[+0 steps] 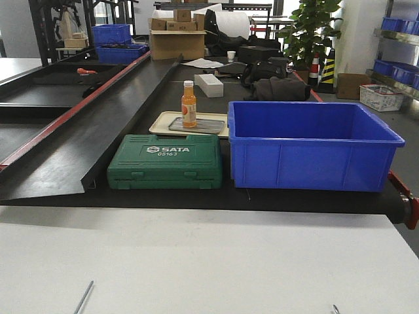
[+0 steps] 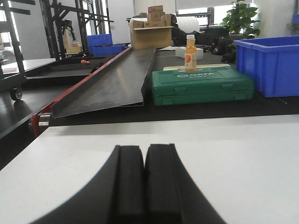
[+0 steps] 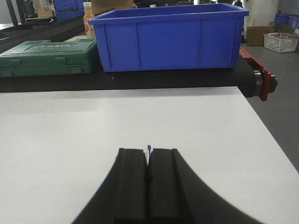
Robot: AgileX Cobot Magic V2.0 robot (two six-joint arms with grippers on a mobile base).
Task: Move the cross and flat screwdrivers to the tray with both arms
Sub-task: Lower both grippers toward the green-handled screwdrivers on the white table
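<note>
Screwdriver tip (image 3: 149, 148), seemingly, on white table beyond closed right pincer (image 3: 147, 155).

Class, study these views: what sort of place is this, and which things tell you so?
Most likely an industrial workshop or warehouse-style lab: a green SATA tool case and a deep blue plastic bin sit on a black bench, with stacked cardboard boxes behind.

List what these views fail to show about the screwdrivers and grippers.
- Front view: long silver shaft and short silver tip, handles cut off by the bottom edge; cross or flat unknowable.
- Right wrist view: pale sliver on the table beyond the shut right gripper, too small to identify.
</note>
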